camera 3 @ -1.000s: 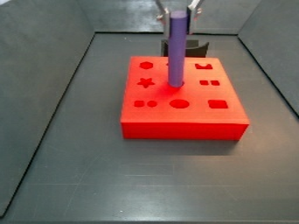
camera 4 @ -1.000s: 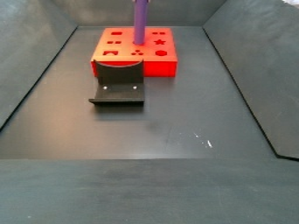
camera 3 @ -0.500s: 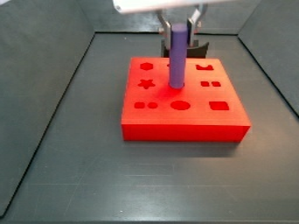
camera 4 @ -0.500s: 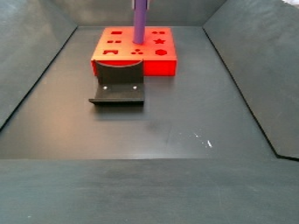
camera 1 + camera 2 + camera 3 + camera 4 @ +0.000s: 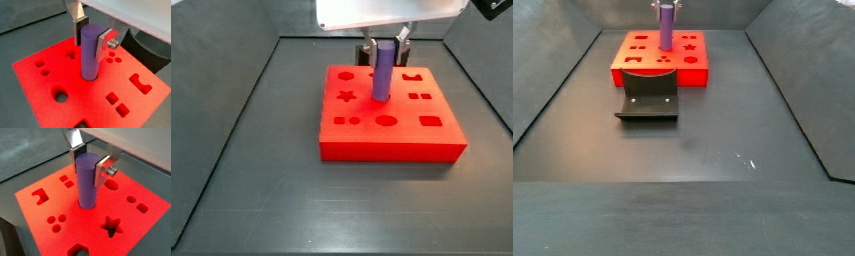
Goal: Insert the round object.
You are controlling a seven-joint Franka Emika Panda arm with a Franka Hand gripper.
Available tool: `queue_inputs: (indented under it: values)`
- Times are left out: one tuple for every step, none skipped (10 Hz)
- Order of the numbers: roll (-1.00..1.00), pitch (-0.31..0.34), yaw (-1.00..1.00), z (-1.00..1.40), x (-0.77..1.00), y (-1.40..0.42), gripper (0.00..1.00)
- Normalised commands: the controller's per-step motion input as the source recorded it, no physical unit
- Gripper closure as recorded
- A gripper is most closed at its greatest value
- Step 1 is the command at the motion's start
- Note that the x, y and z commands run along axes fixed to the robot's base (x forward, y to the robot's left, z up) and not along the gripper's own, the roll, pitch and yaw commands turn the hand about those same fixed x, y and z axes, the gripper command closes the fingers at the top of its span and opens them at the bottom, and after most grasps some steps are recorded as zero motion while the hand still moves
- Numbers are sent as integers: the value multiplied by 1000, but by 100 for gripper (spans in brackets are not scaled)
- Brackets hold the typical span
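While upright in the red block [image 5: 392,128], the round object [image 5: 382,70] sits between end effector [image 5: 92,32] fingers.

I see the peg [image 5: 89,52] upright in the block [image 5: 80,102], claw [image 5: 91,34] around its top; fixture [image 5: 648,100] just beside the block.

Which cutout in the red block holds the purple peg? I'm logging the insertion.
The round hole at the middle of the red block holds the purple peg, gripper around its top; the star, oval and squares stay empty.
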Motion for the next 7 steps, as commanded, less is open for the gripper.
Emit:
queue_inputs:
  values:
    - [319, 136, -11, -369, 57, -143, 100]
    - [374, 269, -203, -194, 114, -71, 100]
    - [324, 306, -309, -191, 146, -34, 100]
    - [224, 257, -360, -466, 289, -206, 100]
    - [0, -21, 0, 0, 0, 0, 100]
    - [23, 0, 0, 0, 0, 0, 100]
    - [0, 0, 0, 0, 0, 0, 100]
